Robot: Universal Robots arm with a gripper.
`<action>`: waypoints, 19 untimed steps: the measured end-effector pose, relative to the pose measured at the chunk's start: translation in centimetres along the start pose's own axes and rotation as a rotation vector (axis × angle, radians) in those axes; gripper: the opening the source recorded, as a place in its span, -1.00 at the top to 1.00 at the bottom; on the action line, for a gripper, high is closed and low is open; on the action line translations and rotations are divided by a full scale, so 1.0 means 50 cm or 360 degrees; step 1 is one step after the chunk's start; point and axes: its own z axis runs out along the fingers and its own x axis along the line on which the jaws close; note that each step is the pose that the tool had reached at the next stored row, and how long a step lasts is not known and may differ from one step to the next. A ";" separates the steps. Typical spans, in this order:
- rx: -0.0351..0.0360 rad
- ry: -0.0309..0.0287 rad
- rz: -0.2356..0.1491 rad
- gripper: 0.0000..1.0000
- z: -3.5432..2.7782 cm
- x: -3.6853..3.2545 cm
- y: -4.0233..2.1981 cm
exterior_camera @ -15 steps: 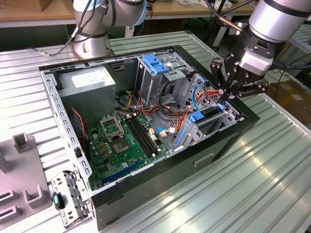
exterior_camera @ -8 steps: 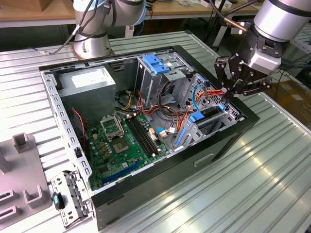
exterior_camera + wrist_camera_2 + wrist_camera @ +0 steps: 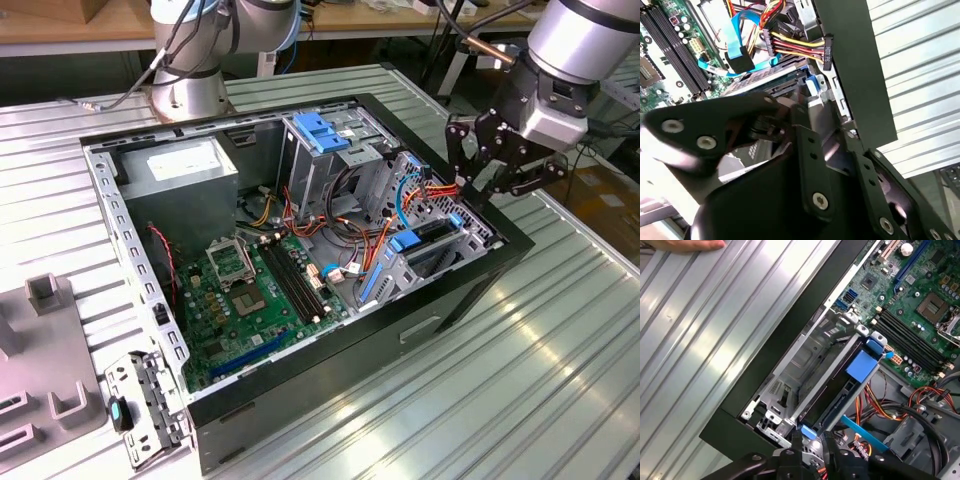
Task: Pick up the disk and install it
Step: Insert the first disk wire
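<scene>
Exterior view shows a ribbed bench (image 3: pixel 560 380) carrying an open case (image 3: pixel 330 395). At the case's edge on the exterior view's right, the disk (image 3: pixel 432 238) sits in a metal cage (image 3: pixel 398 282). The fingers (image 3: pixel 462 170) are slightly apart just above its blue end and grip nothing.

The gripper (image 3: pixel 785 122) is blocking most of the disk (image 3: pixel 771 79) in the second wrist view; a hand (image 3: pixel 687 244) is being cut off by the first wrist view's edge.
</scene>
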 end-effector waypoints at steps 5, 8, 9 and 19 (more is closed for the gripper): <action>0.0000 -0.00039 -0.0066 0.24 0.001 0.006 -0.010; 0.0001 -0.00079 -0.0131 0.24 0.001 0.009 -0.014; 0.0001 -0.00092 -0.0148 0.24 0.001 0.009 -0.014; 0.0002 -0.00205 -0.0348 0.24 0.004 0.006 -0.029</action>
